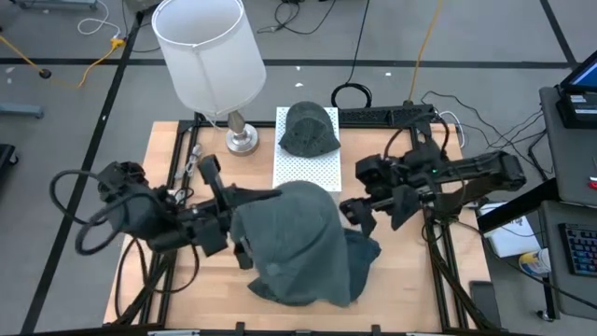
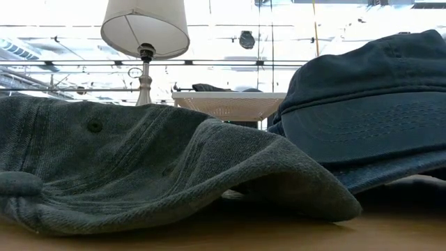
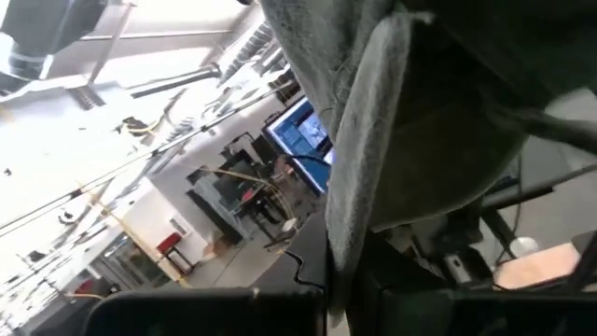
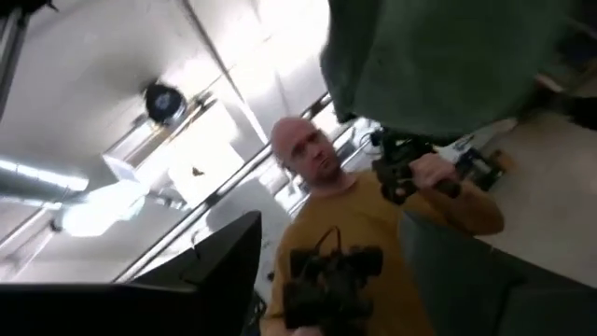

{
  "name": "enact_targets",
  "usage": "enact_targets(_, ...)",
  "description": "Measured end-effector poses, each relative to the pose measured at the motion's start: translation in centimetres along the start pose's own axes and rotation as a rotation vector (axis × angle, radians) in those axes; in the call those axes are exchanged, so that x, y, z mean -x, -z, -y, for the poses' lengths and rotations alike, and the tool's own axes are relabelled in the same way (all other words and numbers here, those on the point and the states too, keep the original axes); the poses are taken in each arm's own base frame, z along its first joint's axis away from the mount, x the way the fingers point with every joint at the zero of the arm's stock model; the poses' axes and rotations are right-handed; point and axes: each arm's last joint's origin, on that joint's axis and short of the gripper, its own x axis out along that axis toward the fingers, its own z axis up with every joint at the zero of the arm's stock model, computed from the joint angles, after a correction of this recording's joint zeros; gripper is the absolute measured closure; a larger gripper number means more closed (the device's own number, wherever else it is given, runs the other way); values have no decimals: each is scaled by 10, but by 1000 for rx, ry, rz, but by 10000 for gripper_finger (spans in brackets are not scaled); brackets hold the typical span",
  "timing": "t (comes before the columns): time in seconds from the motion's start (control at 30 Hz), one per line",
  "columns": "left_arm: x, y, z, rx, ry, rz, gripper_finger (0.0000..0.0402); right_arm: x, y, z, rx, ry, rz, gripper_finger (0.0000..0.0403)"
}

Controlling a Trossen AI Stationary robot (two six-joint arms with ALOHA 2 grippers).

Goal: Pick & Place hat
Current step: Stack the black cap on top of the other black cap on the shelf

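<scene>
So there's a big grey-green hat [image 1: 298,243] held up high over the middle-front of the wooden bench [image 1: 159,149], with the left tool [image 1: 244,245] tucked in at the hat's left edge. Its fingers are pressed together, pinching the hat; in the left wrist view the fabric fold [image 3: 359,159] runs right down between them. The right tool [image 1: 359,213] sits just beside the hat's right side with its fingers spread and nothing in them.

A second dark hat [image 1: 309,128] rests farther back on a white perforated mat [image 1: 306,168], next to a lamp [image 1: 207,51] with a white shade. From the low view two other hats lying on the bench fill the foreground. In the right wrist view a person in a mustard shirt [image 4: 373,233] shows beyond the bench.
</scene>
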Motion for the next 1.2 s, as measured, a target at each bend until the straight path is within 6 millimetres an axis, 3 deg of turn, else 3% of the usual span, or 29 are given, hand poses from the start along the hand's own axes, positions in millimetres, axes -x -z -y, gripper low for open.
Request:
enact_targets(0.13,-1,3,-1,-33,-55,-69,394,19,21,2,-49,45,107,147)
enact_targets(0.27,-2,5,-3,-65,-101,-134,394,38,41,-9,12,69,230,148)
enact_targets(0.47,-10,13,-6,-62,-145,-197,394,60,59,-18,390,222,494,150)
enact_targets(0.7,-12,15,-9,-37,-176,-218,394,71,71,-25,568,277,732,151)
enact_targets(0.83,-11,16,-10,-8,-216,-257,394,74,71,-28,721,426,689,151)
enact_targets(0.93,-11,17,-11,-2,-240,-285,394,73,68,-35,797,660,604,151)
enact_targets(1.2,-11,18,-11,-20,-270,-328,394,56,42,-90,859,1142,359,151)
